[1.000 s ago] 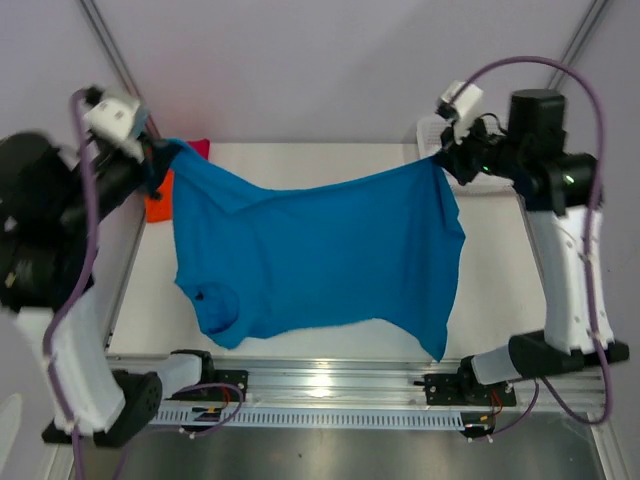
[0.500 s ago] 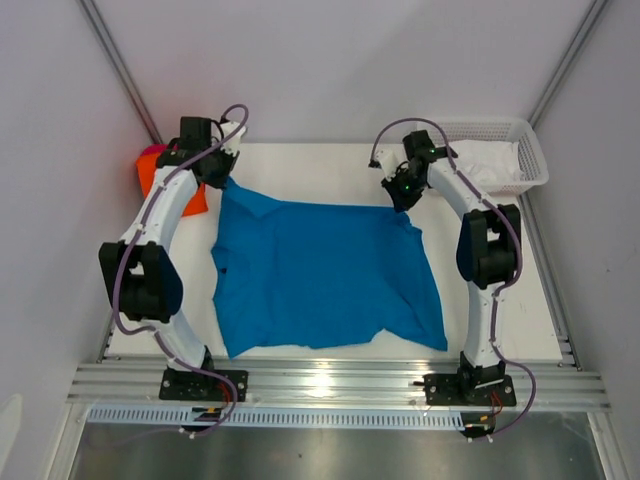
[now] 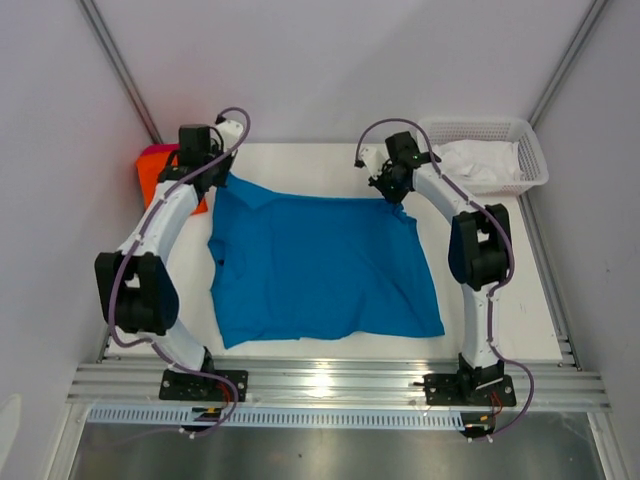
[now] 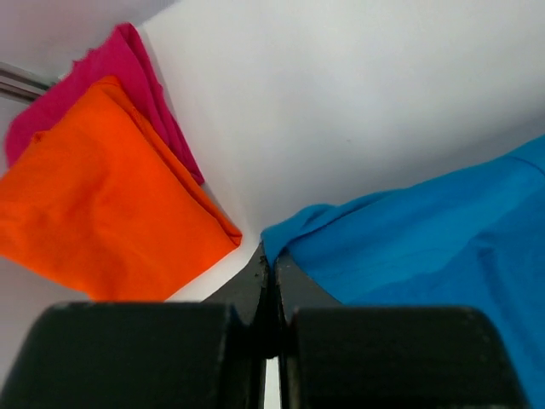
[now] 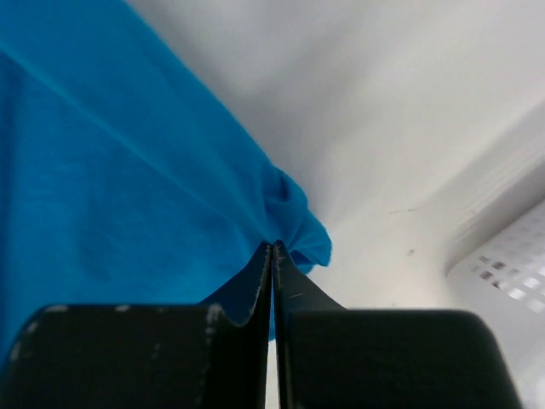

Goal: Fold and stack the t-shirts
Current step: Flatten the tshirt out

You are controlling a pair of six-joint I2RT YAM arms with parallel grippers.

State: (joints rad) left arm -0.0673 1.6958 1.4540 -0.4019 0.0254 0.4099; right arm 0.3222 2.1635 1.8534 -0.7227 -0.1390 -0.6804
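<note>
Rail: a metal rail (image 3: 320, 385) runs along the near edge at 6 o'clock, and both arm bases are bolted to it.
Surface: white (image 3: 510, 290), with a bare strip showing at 3 o'clock.
Blue shirt: the blue shirt (image 3: 320, 265) lies spread over the middle of the surface. Its hem is toward 6 o'clock and its far edge toward 12. It is mostly flat, with wrinkles and a rumpled sleeve at 9 o'clock.
Left hand: the left hand (image 3: 220, 180) is at the blue shirt's 11 o'clock corner. The fingers are pressed fully together on a bunched bit of blue cloth.
Right hand: the right hand (image 3: 392, 192) is at the shirt's 1 o'clock corner. The fingers are likewise closed tight, pinching a small gathered fold of the blue cloth.
Corners: whether the pinched corners touch the surface cannot be told.
Orange shirt: the orange shirt (image 4: 111, 204) is folded at 10 o'clock on the surface. It sits just beside the left hand, with a narrow gap to the blue corner.
Pink shirt: the pink shirt (image 4: 128, 68) lies under the orange shirt, its edge showing on the far side.
Basket: the white lattice basket (image 3: 532, 160) is at 1 o'clock in the far corner, apart from the right hand. It holds a white cloth (image 3: 475, 160).
</note>
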